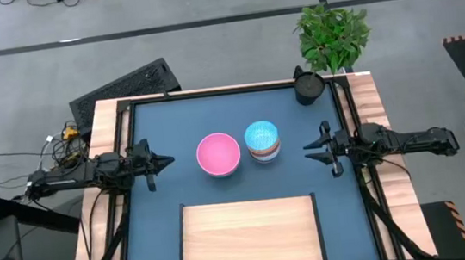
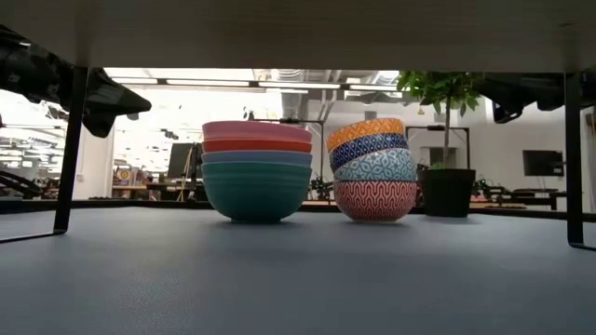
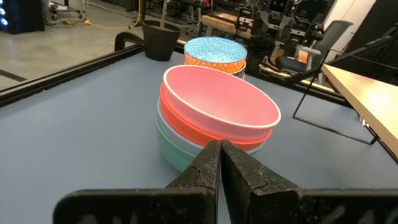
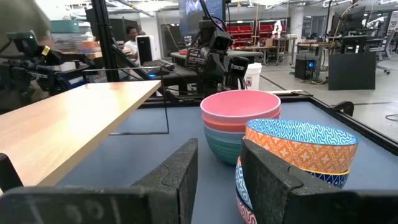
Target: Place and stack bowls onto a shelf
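Two stacks of bowls rest on the dark blue tabletop by their bottom bowls. The wide stack (image 1: 218,154) (image 2: 257,169) has a pink bowl on top, then red, and a green one at the bottom. The smaller patterned stack (image 1: 261,140) (image 2: 373,169) stands right beside it toward the right, with an orange-lattice bowl that is light blue inside on top. The pale wooden shelf (image 1: 250,232) stands on thin dark legs (image 2: 70,149) near the table's near edge and carries nothing. My left gripper (image 1: 169,161) (image 3: 220,149) hovers shut, left of the wide stack. My right gripper (image 1: 308,150) (image 4: 219,165) hovers open, right of the patterned stack.
A dark pot (image 1: 308,87) stands at the table's far right corner, with a plant (image 1: 333,34) growing in it. A dark frame rail (image 1: 228,90) runs round the tabletop. There is bare tabletop between the bowls and the shelf. A person (image 4: 130,37) sits in the room beyond.
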Robot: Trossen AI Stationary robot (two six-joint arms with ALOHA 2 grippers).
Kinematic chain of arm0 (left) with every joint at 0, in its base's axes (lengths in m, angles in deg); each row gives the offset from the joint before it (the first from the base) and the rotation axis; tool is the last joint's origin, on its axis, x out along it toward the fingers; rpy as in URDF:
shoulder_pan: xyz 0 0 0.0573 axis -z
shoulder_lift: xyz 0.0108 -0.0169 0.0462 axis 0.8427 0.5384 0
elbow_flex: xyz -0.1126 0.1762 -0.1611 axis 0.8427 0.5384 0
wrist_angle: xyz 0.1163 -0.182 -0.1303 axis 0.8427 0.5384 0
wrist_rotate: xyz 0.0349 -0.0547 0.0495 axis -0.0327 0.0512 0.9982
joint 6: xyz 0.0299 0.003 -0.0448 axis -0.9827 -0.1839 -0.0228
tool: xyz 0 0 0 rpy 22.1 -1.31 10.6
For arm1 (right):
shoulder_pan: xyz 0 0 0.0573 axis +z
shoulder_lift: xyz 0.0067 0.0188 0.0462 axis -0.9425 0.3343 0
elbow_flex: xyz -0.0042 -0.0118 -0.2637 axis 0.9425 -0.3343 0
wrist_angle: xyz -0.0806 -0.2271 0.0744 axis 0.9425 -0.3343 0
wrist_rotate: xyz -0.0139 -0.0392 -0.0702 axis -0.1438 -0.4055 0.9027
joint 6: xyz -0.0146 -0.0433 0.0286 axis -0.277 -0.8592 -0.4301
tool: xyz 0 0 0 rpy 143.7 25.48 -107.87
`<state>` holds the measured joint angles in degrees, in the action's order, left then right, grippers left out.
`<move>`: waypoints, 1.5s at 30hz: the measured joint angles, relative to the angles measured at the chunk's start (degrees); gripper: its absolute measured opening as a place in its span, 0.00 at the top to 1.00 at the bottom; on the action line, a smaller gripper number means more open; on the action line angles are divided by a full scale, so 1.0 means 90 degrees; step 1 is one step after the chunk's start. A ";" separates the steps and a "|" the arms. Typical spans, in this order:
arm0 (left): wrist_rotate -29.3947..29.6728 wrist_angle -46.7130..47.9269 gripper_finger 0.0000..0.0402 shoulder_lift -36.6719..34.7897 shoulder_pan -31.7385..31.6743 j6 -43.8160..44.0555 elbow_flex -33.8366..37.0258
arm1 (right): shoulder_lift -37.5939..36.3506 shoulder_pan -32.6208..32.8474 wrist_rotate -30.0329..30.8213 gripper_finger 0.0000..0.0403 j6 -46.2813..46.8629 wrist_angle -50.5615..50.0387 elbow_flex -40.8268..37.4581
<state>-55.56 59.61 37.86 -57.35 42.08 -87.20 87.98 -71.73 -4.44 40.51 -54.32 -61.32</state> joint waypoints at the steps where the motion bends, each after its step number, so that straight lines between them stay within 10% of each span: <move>1: 0.0000 0.0000 1.00 0.0001 -0.0002 0.0000 0.0000 | 0.0000 -0.0001 0.0000 0.63 -0.0001 0.0000 0.0000; 23: 0.0308 -0.0185 1.00 0.0001 0.0000 0.0277 0.0024 | 0.0002 -0.0001 0.0000 0.63 -0.0002 0.0000 0.0000; 45: 0.1386 -0.0221 1.00 0.0003 -0.0001 0.3546 0.0015 | 0.0002 0.0046 0.0474 0.63 0.1116 -0.0005 0.0000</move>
<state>-43.09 57.62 37.89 -57.36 74.00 -87.07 87.99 -71.32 -0.18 50.56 -54.36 -61.32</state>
